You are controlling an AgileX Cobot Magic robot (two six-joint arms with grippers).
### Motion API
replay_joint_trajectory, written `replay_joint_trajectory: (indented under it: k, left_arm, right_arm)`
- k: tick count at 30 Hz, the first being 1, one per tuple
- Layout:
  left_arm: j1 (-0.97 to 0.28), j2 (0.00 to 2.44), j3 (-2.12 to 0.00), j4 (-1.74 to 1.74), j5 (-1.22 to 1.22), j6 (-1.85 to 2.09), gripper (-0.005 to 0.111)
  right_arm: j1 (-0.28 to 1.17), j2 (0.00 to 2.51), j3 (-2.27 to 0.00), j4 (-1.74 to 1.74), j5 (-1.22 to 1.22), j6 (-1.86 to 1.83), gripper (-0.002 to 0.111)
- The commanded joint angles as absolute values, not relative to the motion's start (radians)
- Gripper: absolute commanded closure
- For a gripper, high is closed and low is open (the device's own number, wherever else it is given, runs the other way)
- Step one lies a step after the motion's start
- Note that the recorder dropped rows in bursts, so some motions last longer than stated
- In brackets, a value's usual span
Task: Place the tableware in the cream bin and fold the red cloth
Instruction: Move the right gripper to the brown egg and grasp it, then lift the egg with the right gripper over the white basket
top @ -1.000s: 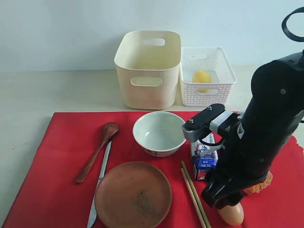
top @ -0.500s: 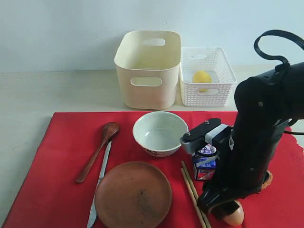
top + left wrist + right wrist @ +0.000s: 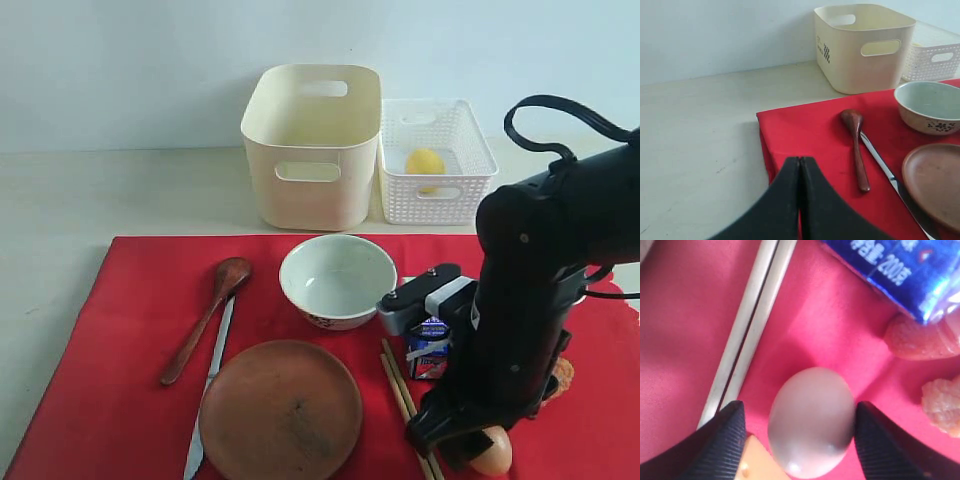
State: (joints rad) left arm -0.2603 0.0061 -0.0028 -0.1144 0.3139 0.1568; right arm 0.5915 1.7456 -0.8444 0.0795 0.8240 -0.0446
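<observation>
The red cloth (image 3: 120, 330) lies spread flat under the tableware. On it are the white bowl (image 3: 337, 280), brown plate (image 3: 280, 410), wooden spoon (image 3: 205, 318), silver knife (image 3: 210, 385) and chopsticks (image 3: 403, 398). The cream bin (image 3: 312, 145) stands behind the cloth. No steel cup shows. My right gripper (image 3: 800, 437) is open and low over the cloth, with an egg (image 3: 812, 420) between its fingers and the chopsticks (image 3: 752, 325) just beside. My left gripper (image 3: 800, 167) is shut and empty held up in front of the cloth, away from the spoon (image 3: 856, 150).
A white perforated basket (image 3: 470, 190) holding a lemon (image 3: 425, 162) stands right of the cream bin. A blue-white carton (image 3: 430, 345), a sausage (image 3: 920, 342) and a nugget (image 3: 942, 405) lie close round the egg. The right arm (image 3: 520, 300) hides the cloth's right part.
The right arm has come down over the egg, covering more of the carton and nugget. The tableware has not moved.
</observation>
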Motion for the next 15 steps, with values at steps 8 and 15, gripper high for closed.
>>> replay_joint_trajectory:
  k: [8, 15]
  left_arm:
    - [-0.257, 0.000, 0.000, -0.114, 0.307, 0.157, 0.107]
    - [-0.257, 0.000, 0.000, -0.114, 0.307, 0.157, 0.107]
  right_arm:
    - [0.593, 1.752, -0.845, 0.070, 0.753, -0.023, 0.106]
    - [0.593, 1.679, -0.867, 0.049, 0.767, -0.023, 0.108]
